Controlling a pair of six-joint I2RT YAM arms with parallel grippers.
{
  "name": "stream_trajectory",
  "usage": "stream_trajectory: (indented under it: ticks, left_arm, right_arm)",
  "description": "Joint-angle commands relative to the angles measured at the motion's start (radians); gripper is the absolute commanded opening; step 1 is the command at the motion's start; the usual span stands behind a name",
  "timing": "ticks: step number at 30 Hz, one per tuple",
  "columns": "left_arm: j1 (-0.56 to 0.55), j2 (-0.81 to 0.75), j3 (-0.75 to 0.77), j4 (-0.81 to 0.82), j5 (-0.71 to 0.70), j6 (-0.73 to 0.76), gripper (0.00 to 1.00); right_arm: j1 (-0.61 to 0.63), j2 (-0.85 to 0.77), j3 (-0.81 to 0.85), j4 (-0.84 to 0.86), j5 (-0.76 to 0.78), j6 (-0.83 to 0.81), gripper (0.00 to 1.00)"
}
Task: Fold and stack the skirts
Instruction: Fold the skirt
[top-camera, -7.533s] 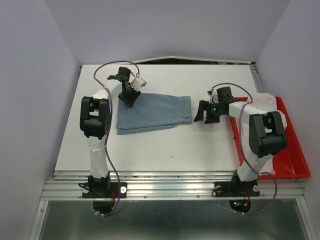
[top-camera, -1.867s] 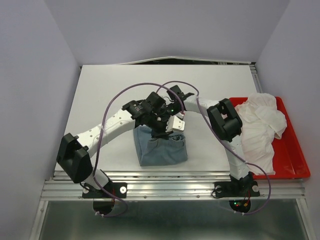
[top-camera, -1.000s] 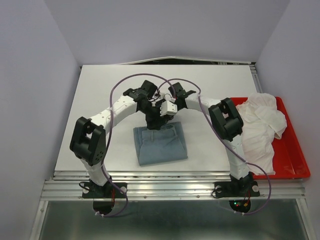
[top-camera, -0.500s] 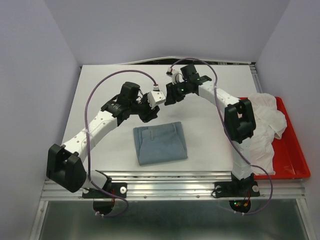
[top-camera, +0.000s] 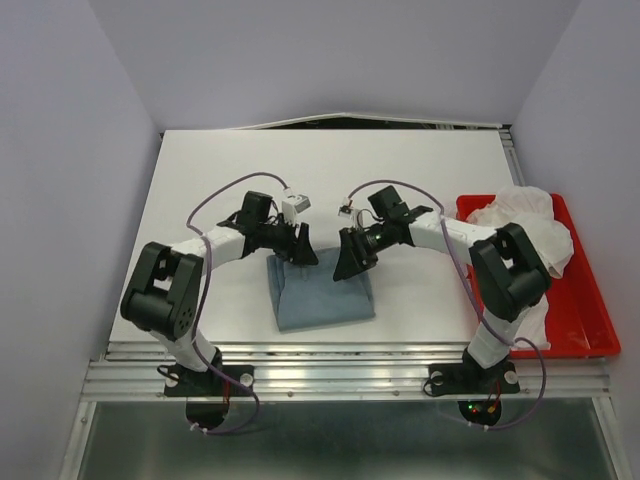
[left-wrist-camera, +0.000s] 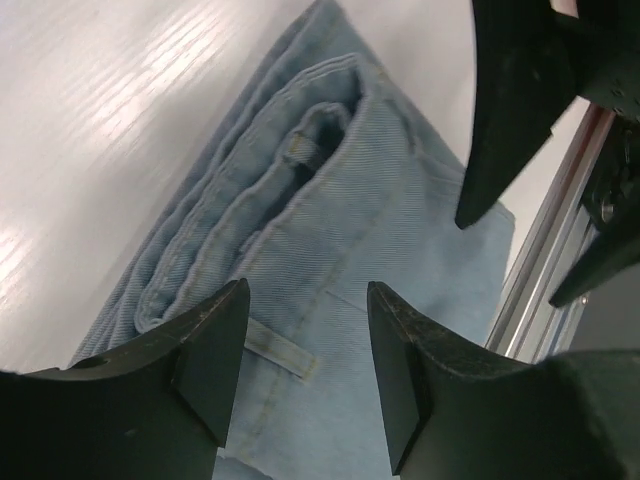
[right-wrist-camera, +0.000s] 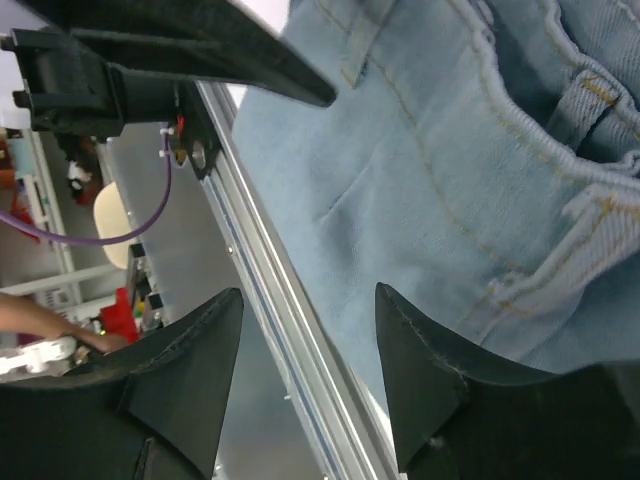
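Note:
A folded light-blue denim skirt (top-camera: 325, 293) lies near the table's front edge, its waistband at the far side. My left gripper (top-camera: 304, 253) is open and empty just above the skirt's far left corner. My right gripper (top-camera: 347, 264) is open and empty above the far right corner. The left wrist view shows the rolled waistband and a belt loop of the skirt (left-wrist-camera: 330, 230) between my open fingers (left-wrist-camera: 205, 350). The right wrist view shows the skirt (right-wrist-camera: 440, 170) and the table's metal rail under my open fingers (right-wrist-camera: 420, 370).
A red plastic tray (top-camera: 585, 310) stands at the right edge with a crumpled white cloth (top-camera: 525, 245) in it. The metal rail (top-camera: 350, 355) runs along the table's front edge just below the skirt. Grey walls close in the table.
Both grippers rose and came back from the far side and now hover over the folded skirt's far edge. The skirt has kept its place and shape.

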Motion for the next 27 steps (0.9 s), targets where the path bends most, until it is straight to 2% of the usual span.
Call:
stream_trajectory:
  ticks: [1,4,6,10,14,16,19,20,23,26,27]
  left_arm:
    - [0.067,0.132,0.029,0.078,0.059,-0.1,0.62]
    - [0.102,0.23,0.093,0.084,0.008,-0.086,0.67]
    - [0.131,0.288,0.158,0.081,-0.022,-0.068,0.68]
    - [0.157,0.323,0.299,0.003,-0.064,0.007,0.71]
    - [0.162,0.228,0.379,-0.052,-0.09,0.046,0.78]
    - [0.162,0.119,0.382,-0.061,-0.146,0.078,0.99]
    - [0.153,-0.045,0.364,-0.071,-0.28,0.089,0.99]
    - [0.134,-0.085,0.347,-0.072,-0.426,0.067,0.99]
    - [0.035,-0.222,0.327,-0.129,-0.713,0.018,0.98]
    - [0.03,-0.285,0.295,-0.17,-0.734,-0.101,0.98]
    - [0.025,-0.311,0.269,-0.176,-0.699,-0.118,0.98]
  right_arm:
    - [0.0,0.12,0.017,0.134,-0.02,0.039,0.62]
    - [0.0,0.217,0.031,0.166,0.089,0.047,0.67]
    - [-0.01,0.237,0.028,0.226,0.146,0.064,0.72]
    - [-0.021,0.237,0.113,0.228,0.236,0.055,0.78]
    - [-0.021,0.199,0.243,0.115,0.362,-0.027,0.81]
    - [-0.021,0.155,0.287,0.036,0.443,-0.053,0.83]
    - [-0.021,0.064,0.291,-0.004,0.525,-0.024,0.9]
    - [-0.021,0.04,0.279,-0.004,0.532,-0.019,0.98]
    - [-0.011,-0.059,0.209,0.007,0.612,-0.027,1.0]
    - [0.014,-0.12,0.17,-0.004,0.712,-0.025,1.0]
    - [0.014,-0.129,0.166,-0.013,0.729,-0.022,1.0]
